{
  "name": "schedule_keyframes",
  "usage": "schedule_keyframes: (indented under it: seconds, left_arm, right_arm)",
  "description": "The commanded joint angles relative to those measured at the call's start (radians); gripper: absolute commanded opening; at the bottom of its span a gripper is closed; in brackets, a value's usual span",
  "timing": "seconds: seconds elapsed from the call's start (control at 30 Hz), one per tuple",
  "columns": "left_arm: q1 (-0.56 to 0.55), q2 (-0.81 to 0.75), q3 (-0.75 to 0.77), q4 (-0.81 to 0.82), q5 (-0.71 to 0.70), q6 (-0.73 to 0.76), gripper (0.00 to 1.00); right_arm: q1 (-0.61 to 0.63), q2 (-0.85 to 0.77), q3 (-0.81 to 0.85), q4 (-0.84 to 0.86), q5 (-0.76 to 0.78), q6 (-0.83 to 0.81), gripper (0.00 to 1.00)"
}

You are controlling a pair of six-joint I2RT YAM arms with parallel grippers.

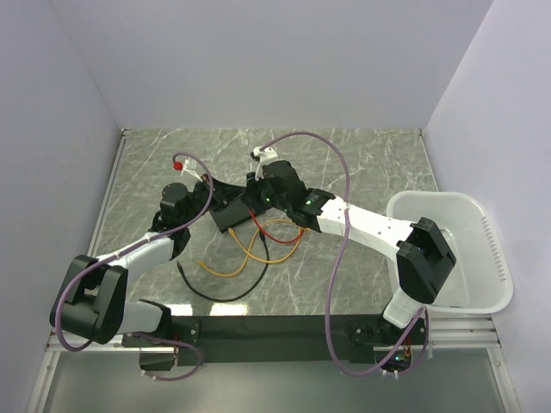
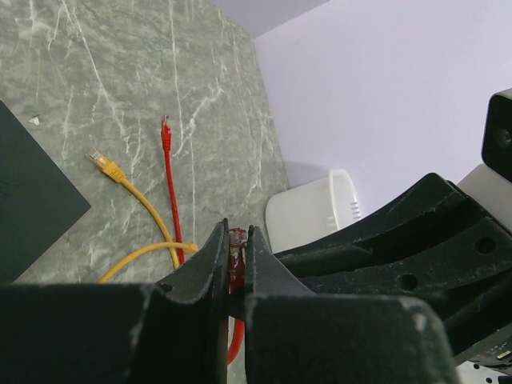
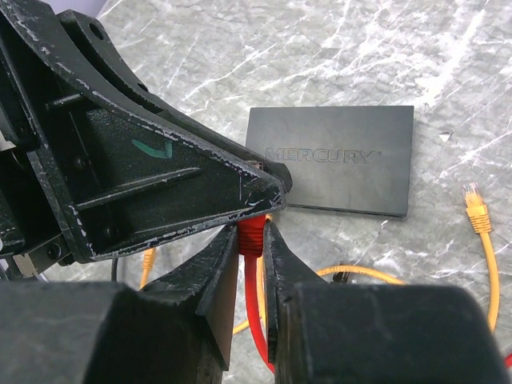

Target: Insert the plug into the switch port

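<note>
Left pincer [image 2: 238, 234] clamps the red plug [image 2: 238, 250]; my right pincer [image 3: 250, 232] clamps its cable [image 3: 255, 320], near the switch [image 3: 332, 160].

Grey marble table [image 1: 370, 163], black switch [image 3: 332, 156], yellow cable [image 3: 477, 212], white tub [image 1: 495, 258]

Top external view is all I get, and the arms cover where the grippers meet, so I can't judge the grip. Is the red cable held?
Observer: Yes, the left gripper is shut on the red cable.
Operator: And the right one?
Observer: The right gripper pinches the same cable, close to the left's fingertips.
Operator: Is the switch label up?
Observer: Yes, the switch lies flat with MERCURY printed on top.
</note>
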Motion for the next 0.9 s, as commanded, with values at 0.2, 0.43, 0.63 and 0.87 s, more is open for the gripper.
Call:
schedule_keyframes:
  seconds: [0.2,0.43,0.63,0.87]
  left_arm:
    - [-0.004,0.004,0.024,0.026,0.003,0.017,0.04]
    - [0.01,0.003,0.04,-0.063,-0.057,0.038,0.41]
    - [0.073,0.003,0.049,-0.084,-0.064,0.066,0.52]
    - [0.136,0.01,0.088,-0.172,-0.222,0.167,0.95]
  right_arm:
    - [0.004,-0.007,0.035,0.029,-0.001,0.007,0.0]
    - [0.002,0.0,-0.032,0.042,0.026,0.004,0.0]
    - [0.004,0.036,-0.069,0.045,0.037,0.005,0.0]
    - [0.002,0.086,-0.083,0.045,0.049,-0.007,0.0]
